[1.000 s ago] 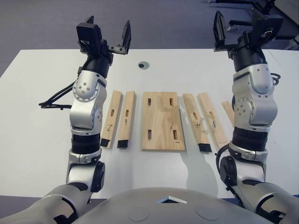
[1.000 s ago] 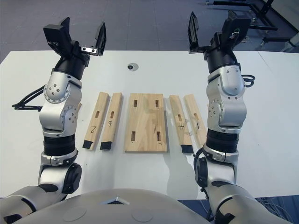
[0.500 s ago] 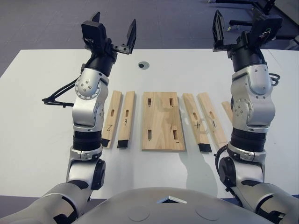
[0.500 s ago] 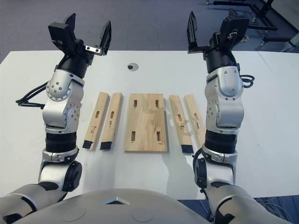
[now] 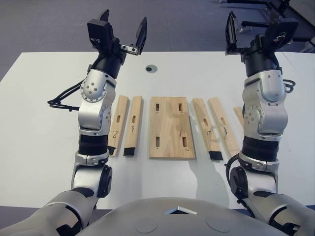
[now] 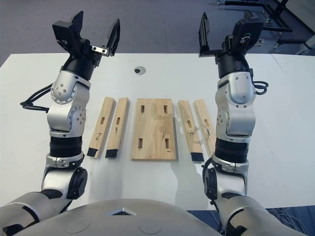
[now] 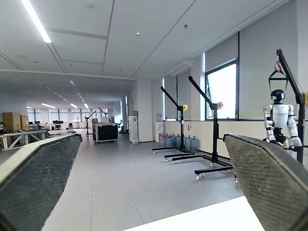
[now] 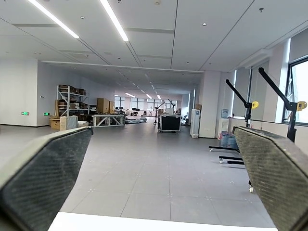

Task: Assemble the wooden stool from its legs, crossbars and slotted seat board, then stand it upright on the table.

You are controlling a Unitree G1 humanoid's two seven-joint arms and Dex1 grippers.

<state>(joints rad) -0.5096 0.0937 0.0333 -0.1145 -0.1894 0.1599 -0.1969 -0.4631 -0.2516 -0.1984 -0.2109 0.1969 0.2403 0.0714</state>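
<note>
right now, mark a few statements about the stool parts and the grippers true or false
1. The seat board lies flat on the table with legs on both sides. True.
2. The left gripper holds a leg. False: it is open and empty, raised above the table.
3. The right gripper is open. True.
4. A leg is already fitted into the seat board. False: its slots are empty and the legs lie beside it.
</note>
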